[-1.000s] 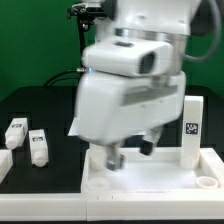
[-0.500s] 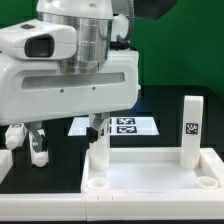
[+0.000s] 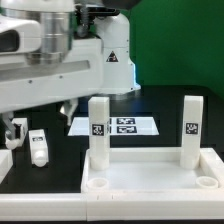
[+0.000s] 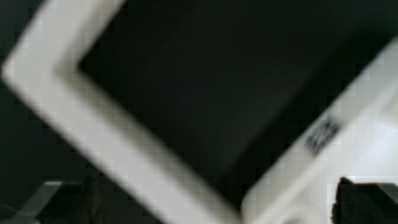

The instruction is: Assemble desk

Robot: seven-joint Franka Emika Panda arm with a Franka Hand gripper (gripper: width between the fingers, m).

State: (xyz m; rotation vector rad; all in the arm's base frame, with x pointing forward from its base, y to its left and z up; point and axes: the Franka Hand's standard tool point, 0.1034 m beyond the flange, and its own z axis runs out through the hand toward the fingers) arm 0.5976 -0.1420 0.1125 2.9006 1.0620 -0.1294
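The white desk top (image 3: 150, 182) lies at the front, rim up. Two white legs stand upright in it: one at its left corner (image 3: 98, 128), one at its right corner (image 3: 192, 128). A loose leg (image 3: 38, 147) lies on the black table at the exterior view's left, with another (image 3: 16, 133) beside it, partly hidden by the arm. The arm (image 3: 60, 65) hangs over the left side. In the wrist view my gripper (image 4: 210, 205) is open and empty, its dark fingers (image 4: 365, 200) at the edges. Below it are blurred white parts, one with a tag (image 4: 324, 135).
The marker board (image 3: 128, 125) lies flat on the table behind the desk top, between the two standing legs. The table is black with a green wall behind. The arm's bulk covers the upper left of the exterior view.
The arm has swung from over the desk top toward the exterior view's left. The left leg it was over now stands alone in the desk top's corner.
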